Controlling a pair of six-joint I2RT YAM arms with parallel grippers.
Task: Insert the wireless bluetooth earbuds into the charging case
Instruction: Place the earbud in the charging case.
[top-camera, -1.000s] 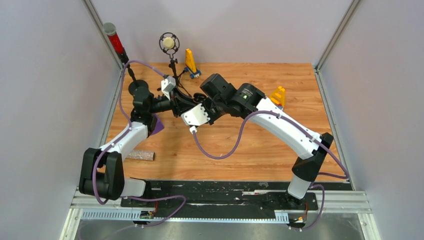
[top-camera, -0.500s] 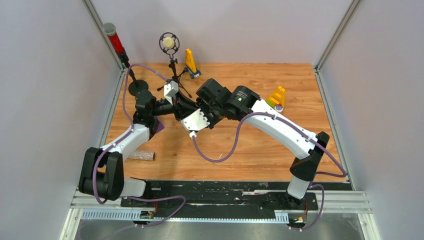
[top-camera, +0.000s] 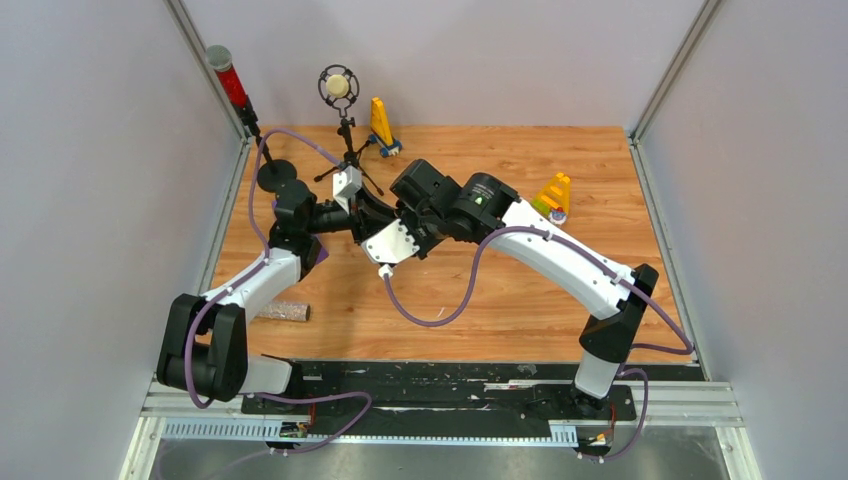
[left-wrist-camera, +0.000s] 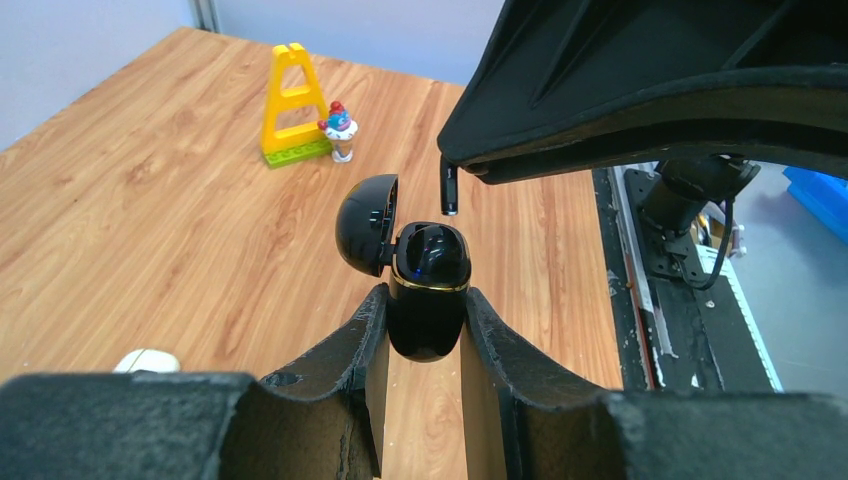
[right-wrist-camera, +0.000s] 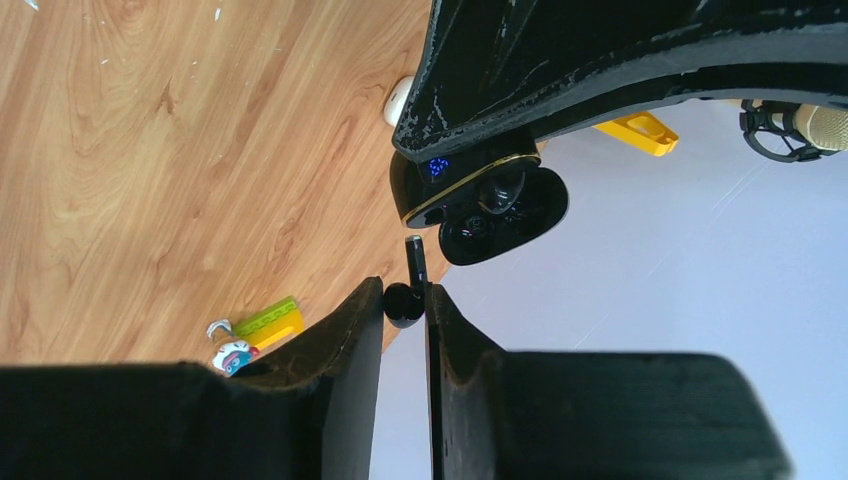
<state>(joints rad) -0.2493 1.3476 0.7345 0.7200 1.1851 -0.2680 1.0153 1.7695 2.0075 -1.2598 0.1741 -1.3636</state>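
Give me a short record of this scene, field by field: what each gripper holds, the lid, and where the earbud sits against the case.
left gripper: shut on the black case
right gripper: shut on a black earbud, stem pointing at the case
lid: open
earbud vs case: stem tip close to the opening, not yet seated
table: wood, with a yellow toy beyond the arms
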